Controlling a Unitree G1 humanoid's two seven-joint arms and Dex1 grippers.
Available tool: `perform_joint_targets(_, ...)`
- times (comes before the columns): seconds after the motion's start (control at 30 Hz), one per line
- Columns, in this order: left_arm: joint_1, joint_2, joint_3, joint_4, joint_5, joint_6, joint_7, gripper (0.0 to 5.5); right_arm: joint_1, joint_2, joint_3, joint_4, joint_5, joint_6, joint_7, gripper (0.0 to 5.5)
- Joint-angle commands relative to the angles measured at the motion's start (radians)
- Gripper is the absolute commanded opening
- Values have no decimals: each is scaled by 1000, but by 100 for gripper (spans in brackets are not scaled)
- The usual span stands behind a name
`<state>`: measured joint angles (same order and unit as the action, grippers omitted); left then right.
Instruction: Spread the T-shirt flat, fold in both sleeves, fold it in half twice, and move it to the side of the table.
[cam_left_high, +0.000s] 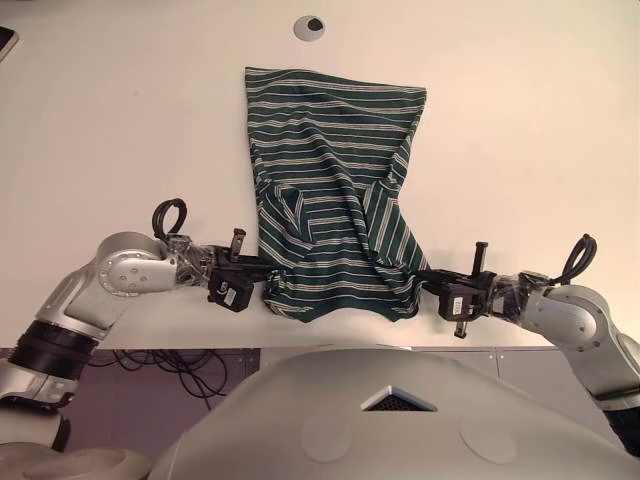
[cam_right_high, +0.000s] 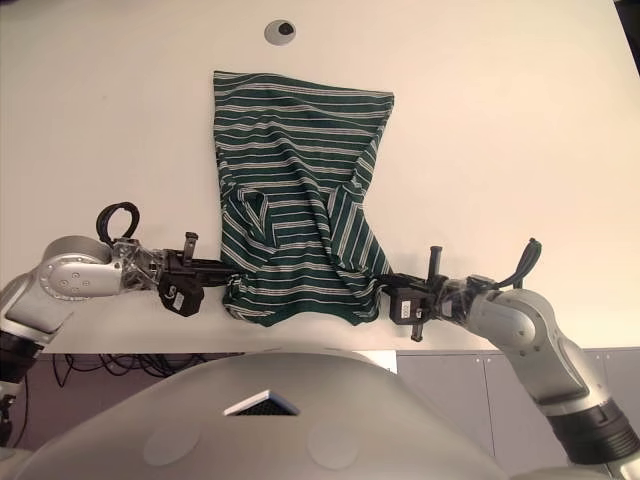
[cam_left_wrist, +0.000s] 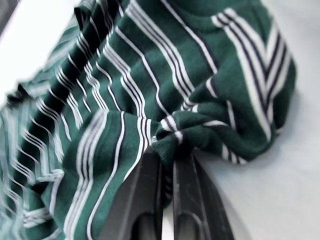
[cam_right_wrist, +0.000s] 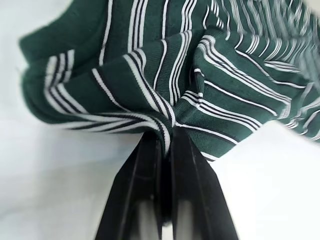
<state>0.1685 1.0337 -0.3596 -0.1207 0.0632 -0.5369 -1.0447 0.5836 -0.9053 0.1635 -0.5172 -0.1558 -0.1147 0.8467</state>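
Tightly pinched at both near corners by the closed left fingers (cam_left_wrist: 147, 200) and right fingers (cam_right_wrist: 142, 192), the striped T-shirt (cam_left_high: 335, 190) is seen crumpled at the near edge of the surface (cam_left_high: 120, 120); soft, light, limp cloth is judged best gripped at corners.

Looks like a lab or office workroom. Plain white table (cam_left_high: 120, 130) with a round cable grommet (cam_left_high: 314, 25) at its far edge. Below the near edge, loose black cables (cam_left_high: 170, 360) and grey cabinet fronts (cam_right_high: 450, 375).
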Motion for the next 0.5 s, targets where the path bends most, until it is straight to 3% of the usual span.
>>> perform_joint_targets(0.03, 108, 124, 30, -128, -177, 199, -120, 2, 155, -102, -108, -173, 181, 140, 123, 0)
perform_joint_targets(0.13, 177, 155, 91, -230, -350, 269, -152, 2, 198, -114, -185, -270, 313, 220, 171, 0)
perform_joint_targets(0.3, 242, 139, 151, -314, -457, 367, -151, 2, 166, -92, -231, -332, 427, 307, 183, 0)
perform_joint_targets(0.5, 56, -52, 254, -240, -465, 526, 76, 2, -156, -5, -261, -243, 548, 459, 47, 0)
